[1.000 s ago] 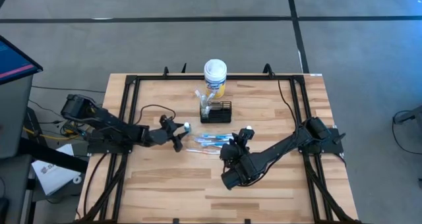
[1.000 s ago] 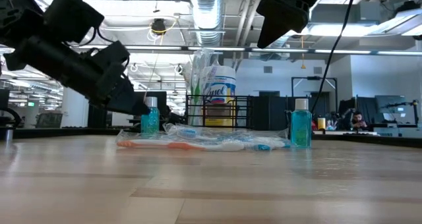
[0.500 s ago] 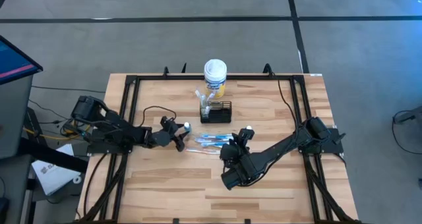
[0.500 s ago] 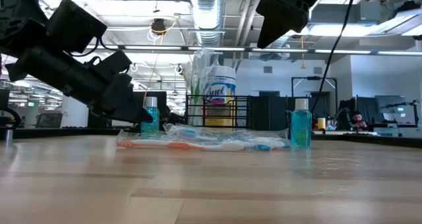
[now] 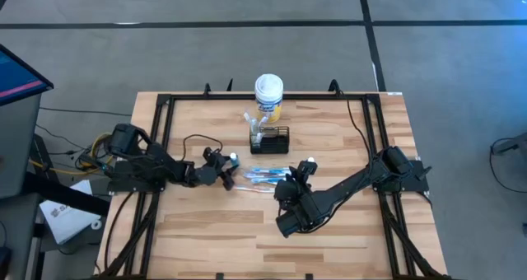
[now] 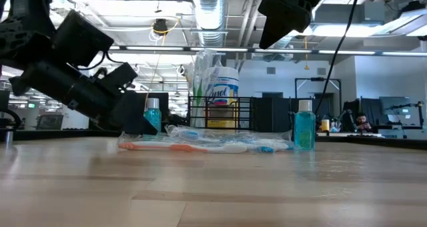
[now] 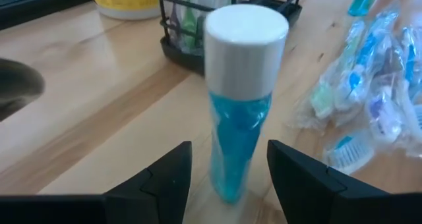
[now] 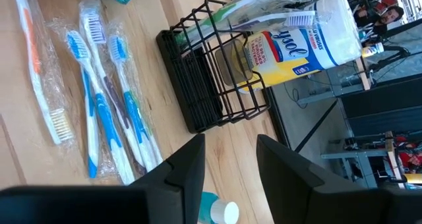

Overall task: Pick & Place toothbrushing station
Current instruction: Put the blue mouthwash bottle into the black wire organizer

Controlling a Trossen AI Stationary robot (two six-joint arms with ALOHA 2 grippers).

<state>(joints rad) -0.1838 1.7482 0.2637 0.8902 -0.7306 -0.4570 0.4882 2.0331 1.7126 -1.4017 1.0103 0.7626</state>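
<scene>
The toothbrushing station, a low black wire caddy [image 5: 270, 139] [image 8: 211, 85], stands mid-table with wrapped brushes stuck upright in it. Just beyond it is a yellow white-lidded canister [image 5: 268, 94]. Wrapped toothbrushes [image 5: 262, 176] [image 8: 99, 105] lie flat in front of the caddy. A blue white-capped bottle [image 7: 241, 105] [image 5: 234, 158] stands upright left of them. My left gripper [image 7: 229, 150] [image 6: 137, 119] is low at the table, open, one finger on each side of this bottle. A second blue bottle [image 6: 304, 125] stands to the right. My right gripper [image 8: 231, 141] [image 6: 283, 17] hangs open high above it.
A black metal frame [image 5: 165, 107] runs along the table's left, far and right sides. Bare wood [image 5: 247, 231] lies between the toothbrushes and the near edge. A loose black cable [image 5: 193, 138] loops by the left arm.
My left gripper has sunk toward the table beside the left blue bottle, staying open. The bottle, the toothbrushes and the caddy have kept their places.
</scene>
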